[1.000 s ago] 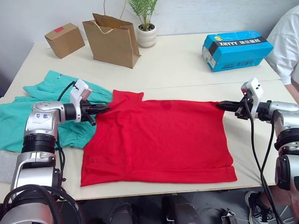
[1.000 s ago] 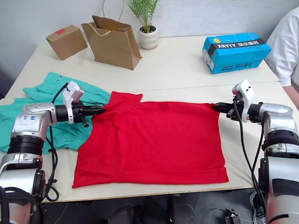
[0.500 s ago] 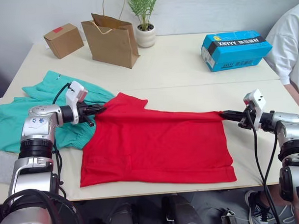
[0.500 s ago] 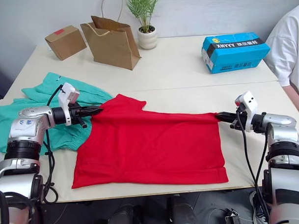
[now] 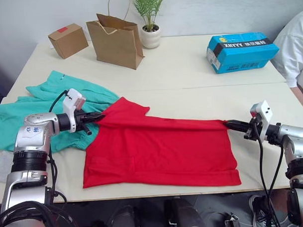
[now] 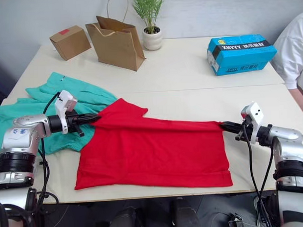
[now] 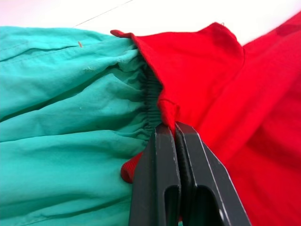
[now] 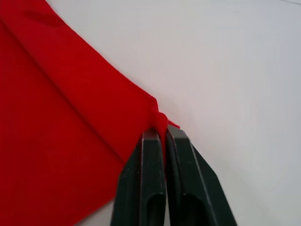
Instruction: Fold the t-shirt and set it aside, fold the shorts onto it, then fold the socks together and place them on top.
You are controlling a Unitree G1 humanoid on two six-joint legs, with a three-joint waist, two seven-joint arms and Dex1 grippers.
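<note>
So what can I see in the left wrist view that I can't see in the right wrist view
The left wrist view alone shows the shorts, their gathered waistband lying against the red fabric right where the left gripper pinches it. The right wrist view alone shows the right gripper pinching a corner of the t-shirt. Both views share the t-shirt itself and a pair of black fingers shut on its edge.
</note>
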